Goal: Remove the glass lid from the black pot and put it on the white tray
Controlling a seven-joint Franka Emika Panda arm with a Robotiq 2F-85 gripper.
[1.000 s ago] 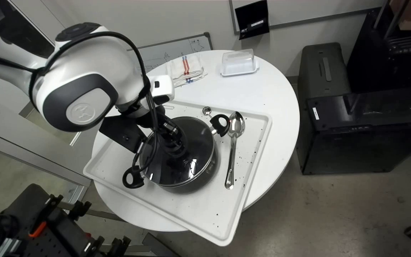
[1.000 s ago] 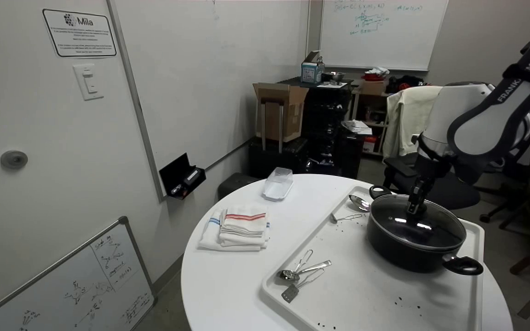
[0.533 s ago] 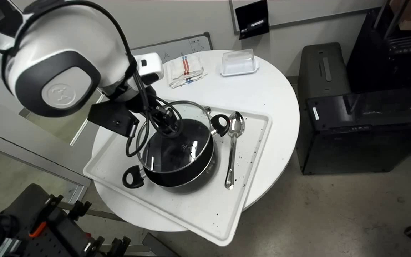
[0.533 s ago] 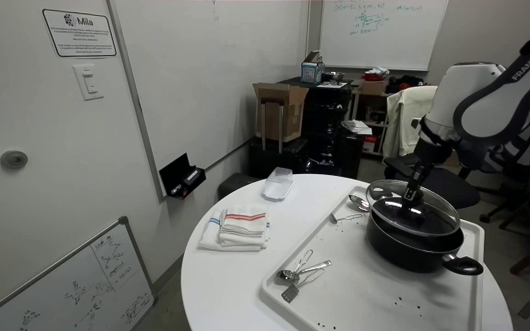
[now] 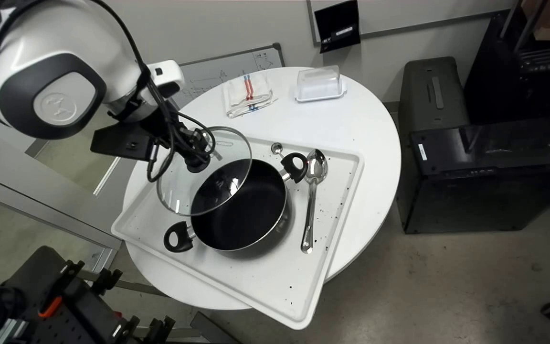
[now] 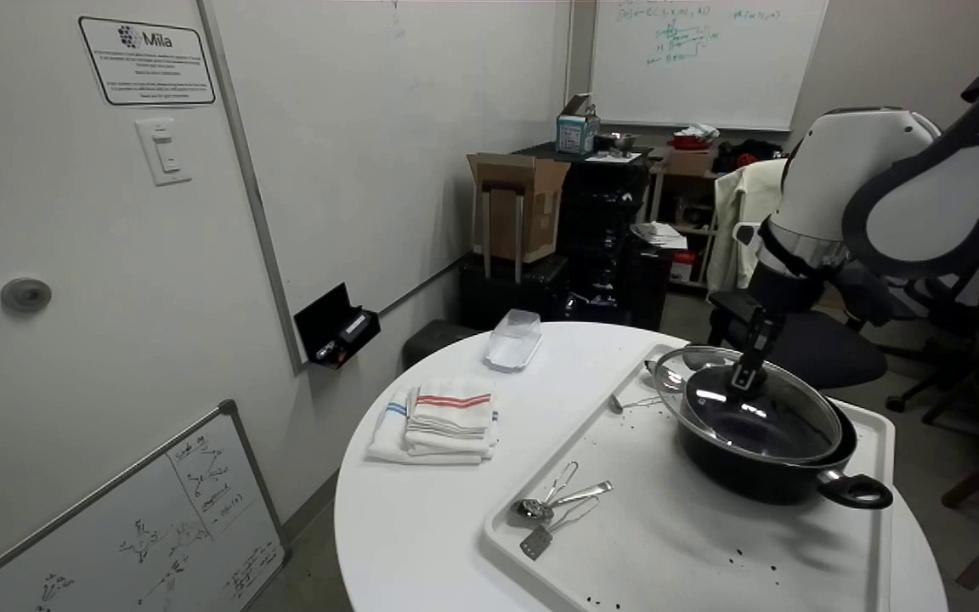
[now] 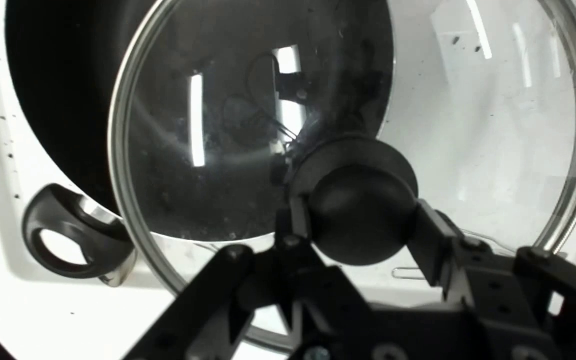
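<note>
- Looking steeply down from above the round worktop [image 5: 377,138] in an exterior view, taking in most of its edge.
- Facing across it at a shallower slant in an exterior view, toward the far whiteboard [image 6: 706,64], cutting off the near edge.
- Peering from close up in the wrist view, past the claw [image 7: 363,222] onto the glass lid [image 7: 348,110] and black pot [image 7: 63,100].
- Sharing folded towels [image 6: 449,423] and white tray [image 5: 265,284] in both exterior views.

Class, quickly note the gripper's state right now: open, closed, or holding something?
Gripper: closed on the round black knob, holding the clear, metal-rimmed glass lid.
</note>
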